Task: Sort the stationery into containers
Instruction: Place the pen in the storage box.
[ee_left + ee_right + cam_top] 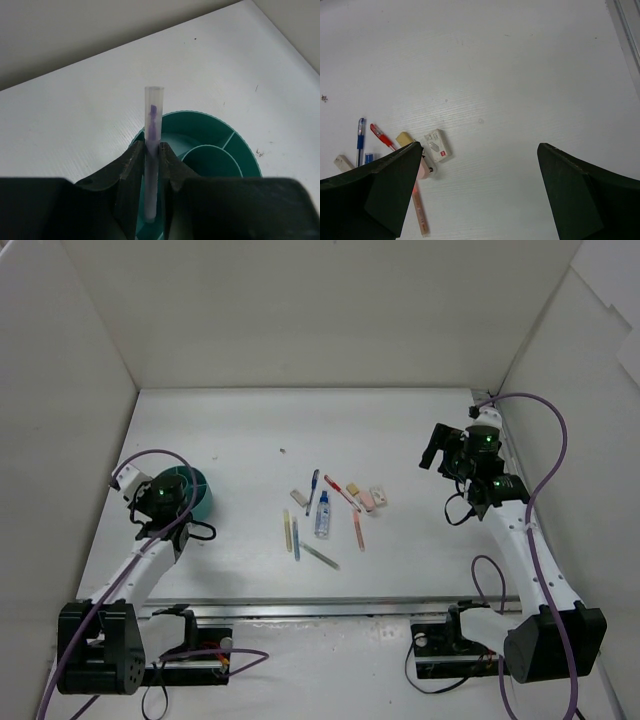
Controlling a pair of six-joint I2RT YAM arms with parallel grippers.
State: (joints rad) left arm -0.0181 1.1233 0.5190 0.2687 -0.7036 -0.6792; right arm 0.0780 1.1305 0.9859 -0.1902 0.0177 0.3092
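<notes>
My left gripper is shut on a translucent pen with a purple core. It holds the pen upright over the round teal bowl, at the compartment left of the inner teal cylinder. In the top view the left gripper hangs over the bowl. The rest of the stationery lies mid-table: a blue pen, a red pen, a blue-capped tube, a pink pencil and erasers. My right gripper is open and empty, right of the pile.
White walls close in the table on three sides. The right wrist view shows my open right gripper above bare table, with a white eraser, a tan eraser, the red pen and the blue pen to its left.
</notes>
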